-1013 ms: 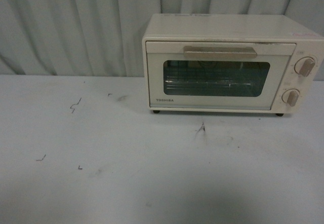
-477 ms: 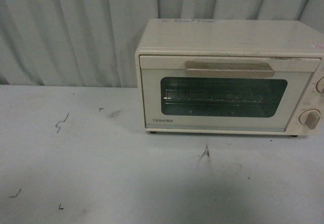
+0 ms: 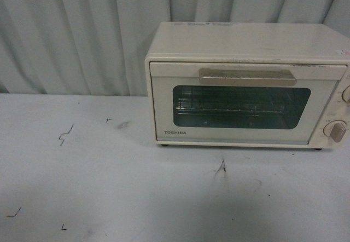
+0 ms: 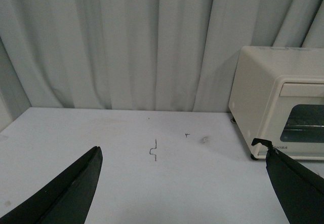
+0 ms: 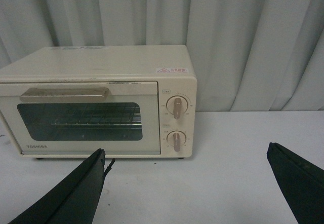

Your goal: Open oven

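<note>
**Oven closed, both grippers spread**

The oven (image 3: 246, 45) stands on the table (image 3: 109, 187), unopened. It is rigid but likely light enough to slide, and its glass window (image 3: 240, 106) is fragile. Take the bar handle (image 3: 247, 76) along its door's top. The left gripper (image 4: 182, 155) and right gripper (image 5: 186, 150) gape empty before it.

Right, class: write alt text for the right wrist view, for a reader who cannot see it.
A cream oven stands on a white table, door shut, with a bar handle, a rack inside and two knobs. The right gripper is open, its dark fingers spread before it.
</note>
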Robot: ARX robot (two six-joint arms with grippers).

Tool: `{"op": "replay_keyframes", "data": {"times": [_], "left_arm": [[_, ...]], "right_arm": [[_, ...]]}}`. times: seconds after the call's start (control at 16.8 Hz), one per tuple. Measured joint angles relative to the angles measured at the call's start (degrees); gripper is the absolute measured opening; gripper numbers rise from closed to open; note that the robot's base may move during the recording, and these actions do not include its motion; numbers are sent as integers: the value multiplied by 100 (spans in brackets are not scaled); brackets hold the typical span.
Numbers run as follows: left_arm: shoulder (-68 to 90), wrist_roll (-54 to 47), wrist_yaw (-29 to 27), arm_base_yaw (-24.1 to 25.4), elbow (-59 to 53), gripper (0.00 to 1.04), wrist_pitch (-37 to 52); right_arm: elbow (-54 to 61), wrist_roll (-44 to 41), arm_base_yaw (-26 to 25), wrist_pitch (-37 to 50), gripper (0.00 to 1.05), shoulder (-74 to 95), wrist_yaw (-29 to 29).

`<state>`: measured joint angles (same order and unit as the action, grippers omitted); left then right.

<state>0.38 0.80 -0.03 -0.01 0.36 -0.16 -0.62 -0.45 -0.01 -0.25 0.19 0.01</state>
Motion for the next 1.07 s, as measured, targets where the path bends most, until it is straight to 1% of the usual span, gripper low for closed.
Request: {"op": "replay_keyframes", "data": {"times": [0.42,0.48,0.54,0.6,0.66,0.72,0.77,0.83,0.95,1.07], "left_arm": [[0,0,0,0,0,98,0],[131,133,-81,-59,184,98,-632],[949,459,-306,-275,634,98,-1427],[1751,828,-452,-527,968,98,-1615],[2509,1176,-474,-859,1165,98,-1193],[3373,1550,-455,-1213,1357,98,-549],[4127,1840,-376,-1349,1521,98,66],[5423,2365,-286,-1674,1775,98,1038],[6907,2999,-122,-2144,2083,98,2009],[8159,3654,-55,-2632,2441,98,2752]], "right_arm": [[0,2,0,0,98,0,-2],[0,2,0,0,98,0,-2],[0,2,0,4,98,0,4],[0,2,0,4,98,0,-4],[0,2,0,7,98,0,-4],[0,2,0,0,98,0,0],[0,2,0,0,98,0,-2],[0,2,0,2,98,0,-2],[0,0,0,2,98,0,-2],[0,2,0,2,98,0,-2]]}}
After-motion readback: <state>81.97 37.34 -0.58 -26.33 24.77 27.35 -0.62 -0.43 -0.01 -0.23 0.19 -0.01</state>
